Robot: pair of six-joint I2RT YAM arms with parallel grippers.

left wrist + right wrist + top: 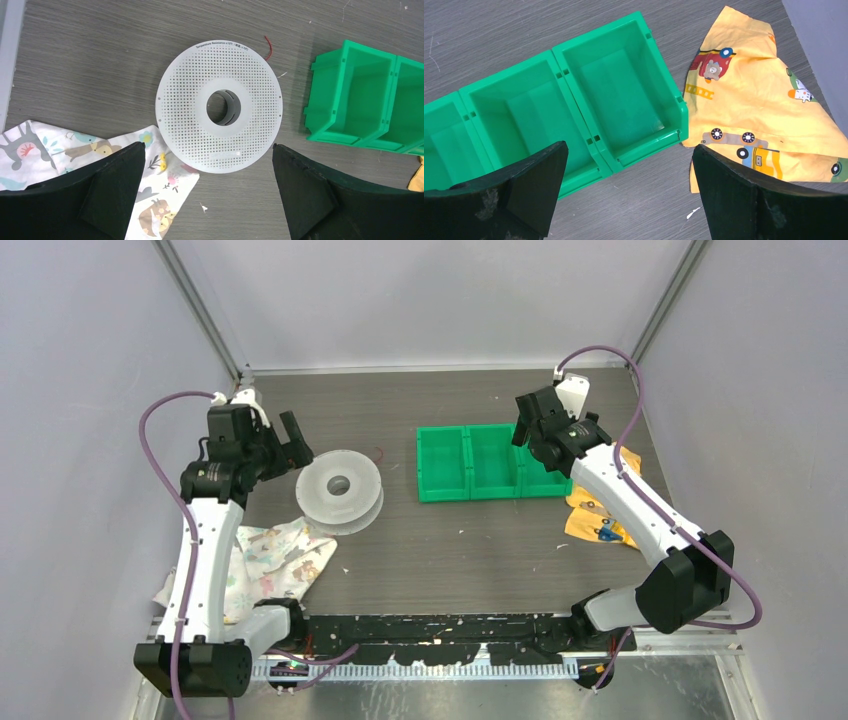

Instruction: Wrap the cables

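1. Left jaws gape empty above the spool (218,107), flat near the worktop's (100,55) left edge, likely the winding core.
2. A red cable end (270,47) peeks beside its far rim.
3. Right jaws gape empty over green bins (624,100).

Thin red cable (270,47) beside spool (185,100)

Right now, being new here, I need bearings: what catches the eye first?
The green three-compartment bin sits mid-table. Left of it lies a translucent perforated spool, in front of the open left end effector, with a thin red cable strand beside it. A yellow cloth lies beside the bin's right end.
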